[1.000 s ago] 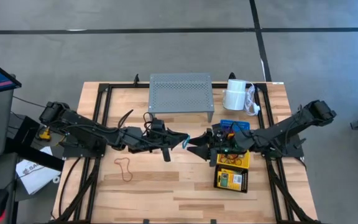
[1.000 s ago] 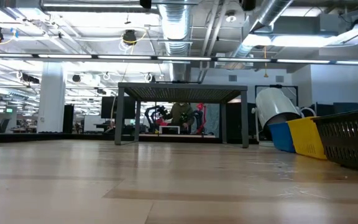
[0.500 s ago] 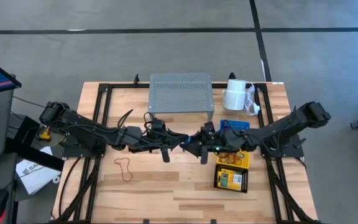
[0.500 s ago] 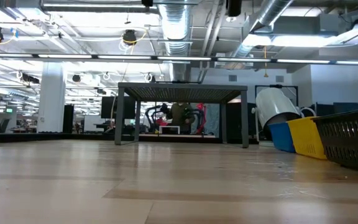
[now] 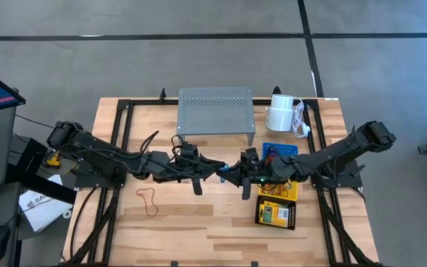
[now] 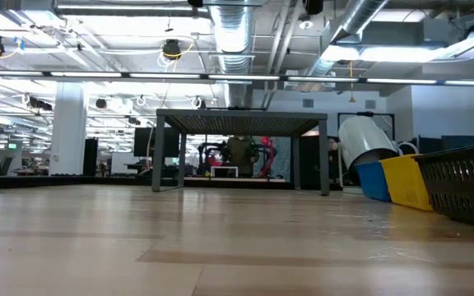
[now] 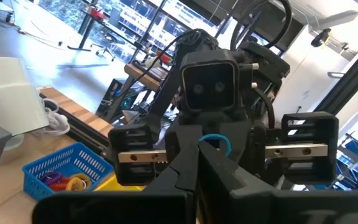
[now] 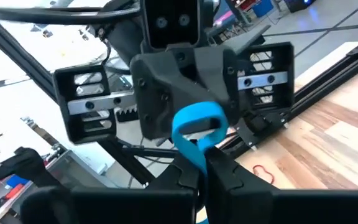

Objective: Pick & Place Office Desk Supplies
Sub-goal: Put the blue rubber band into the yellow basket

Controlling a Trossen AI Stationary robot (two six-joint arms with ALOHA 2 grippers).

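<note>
Mid-tabletop, left pincer [image 5: 215, 172] and right pincer [image 5: 227, 175] meeting tip to tip, both clamped on one blue loop [image 8: 194, 126], baskets [image 5: 279, 188] just right, bare wood [image 5: 199, 222] nearer, red loop [image 5: 150, 201] near-left.

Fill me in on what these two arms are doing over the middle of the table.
The two arms meet above the table's centre in what looks like a handover. The left claw is shut on a blue loop, and the right claw is shut on the same loop. To the right sit the blue basket, yellow basket and black basket. A red loop lies loose on the wood.
</note>
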